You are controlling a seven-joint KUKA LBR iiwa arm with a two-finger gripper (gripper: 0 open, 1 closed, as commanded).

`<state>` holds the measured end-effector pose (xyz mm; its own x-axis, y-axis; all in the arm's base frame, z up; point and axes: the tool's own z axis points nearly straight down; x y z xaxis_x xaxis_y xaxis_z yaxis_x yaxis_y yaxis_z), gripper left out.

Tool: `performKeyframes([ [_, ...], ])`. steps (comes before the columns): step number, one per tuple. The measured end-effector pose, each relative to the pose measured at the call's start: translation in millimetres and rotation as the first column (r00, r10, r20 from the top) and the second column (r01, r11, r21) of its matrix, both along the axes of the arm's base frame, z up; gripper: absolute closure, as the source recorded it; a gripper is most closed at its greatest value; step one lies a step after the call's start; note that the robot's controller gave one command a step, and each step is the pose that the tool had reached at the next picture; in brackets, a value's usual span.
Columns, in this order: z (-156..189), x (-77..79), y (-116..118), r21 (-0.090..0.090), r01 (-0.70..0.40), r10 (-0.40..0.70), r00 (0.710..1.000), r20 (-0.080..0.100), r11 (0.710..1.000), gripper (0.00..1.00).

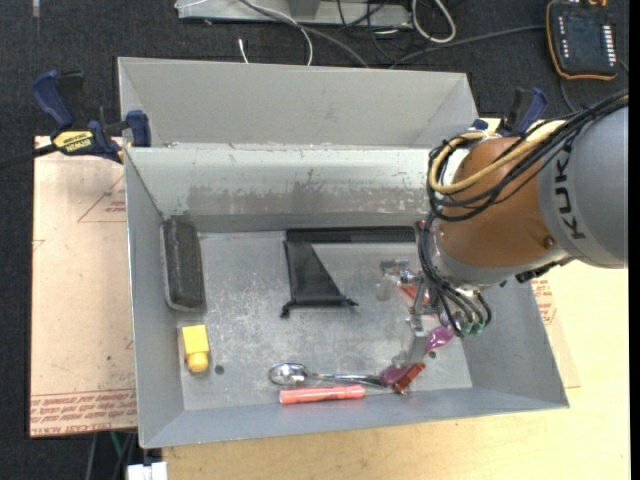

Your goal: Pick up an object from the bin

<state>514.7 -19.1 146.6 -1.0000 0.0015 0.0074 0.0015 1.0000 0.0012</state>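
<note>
Left side — long dark grey block lying along the wall, small yellow block just below it. Black bracket mid-floor. Pink stick along the near wall. Outside, top right — orange-edged handset.

The grey metal bin is carrying a few loose things on its floor. A dark grey block is lying at nine o'clock, with a yellow block at eight. A spoon and a pink pen are lying side by side at six. A black triangular bracket is sitting near the middle.
</note>
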Motion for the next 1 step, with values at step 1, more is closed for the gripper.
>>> performKeyframes([
  [1,4.2,1.9,0.1,0.0,-0.002,0.002,1.0,0.008,1.0,0.0],
])
